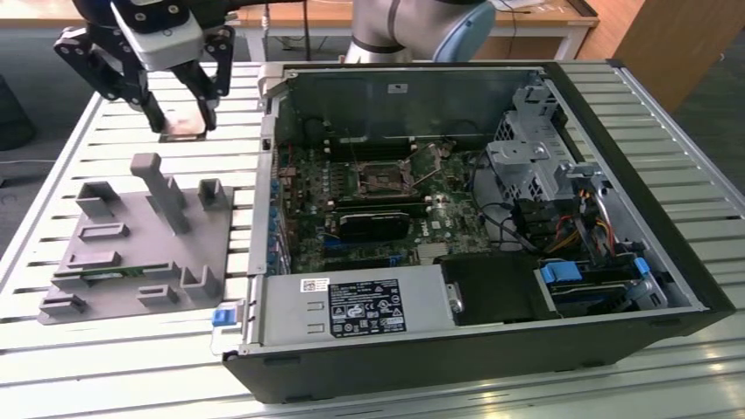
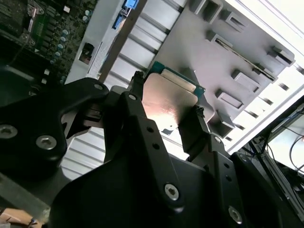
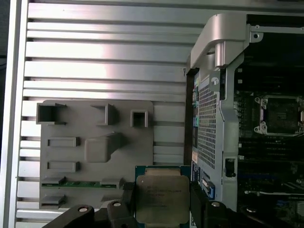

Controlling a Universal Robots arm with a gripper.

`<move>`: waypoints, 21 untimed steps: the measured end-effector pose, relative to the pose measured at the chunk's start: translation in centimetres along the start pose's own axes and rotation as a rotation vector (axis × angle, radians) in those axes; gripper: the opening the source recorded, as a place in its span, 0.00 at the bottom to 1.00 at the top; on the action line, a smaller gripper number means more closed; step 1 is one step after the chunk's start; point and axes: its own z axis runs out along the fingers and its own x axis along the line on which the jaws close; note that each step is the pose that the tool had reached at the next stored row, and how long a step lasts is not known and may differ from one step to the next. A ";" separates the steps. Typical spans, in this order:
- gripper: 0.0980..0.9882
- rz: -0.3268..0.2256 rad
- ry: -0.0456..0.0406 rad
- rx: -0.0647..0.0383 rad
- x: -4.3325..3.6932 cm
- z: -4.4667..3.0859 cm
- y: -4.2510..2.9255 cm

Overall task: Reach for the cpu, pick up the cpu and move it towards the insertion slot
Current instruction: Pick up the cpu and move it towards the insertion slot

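— So where is the cpu (image 3: 162, 198) at this moment?

— Up off the table (image 1: 93, 131), pinched between the fingers (image 2: 192, 127) of the gripper (image 1: 184, 112). Both wrist views show its shiny square top clamped from two opposite sides, a black finger against each edge.

— And where does the gripper hang?

— At the exterior view's left, above the slatted table, beyond the grey fixture plate (image 1: 140, 244) and outside the open computer case (image 1: 466, 218). The cpu appears there as a small pale square (image 1: 184, 127) between the dark fingertips.

— How close is the insertion slot?

— Well apart. The insertion slot (image 1: 381, 182) sits on the motherboard inside the case, a silvery frame with a dark centre. In the first wrist view it lies past the case's perforated metal wall (image 3: 209, 118), at (image 3: 280, 114).

— Anything on the fixture plate?

— Grey raised blocks, and a narrow green circuit strip (image 1: 111, 272) lying along one row of them.
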 end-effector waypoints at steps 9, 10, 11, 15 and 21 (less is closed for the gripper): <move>0.50 0.000 0.0000 -0.002 -2.99 0.00 -0.06; 0.50 0.000 -0.0001 -0.002 -3.32 0.00 -0.06; 0.50 0.000 -0.0001 -0.002 -3.66 0.00 -0.07; 0.50 0.000 0.0001 -0.002 -5.09 -0.01 -0.10; 0.50 0.000 -0.0001 -0.002 -7.32 0.00 -0.13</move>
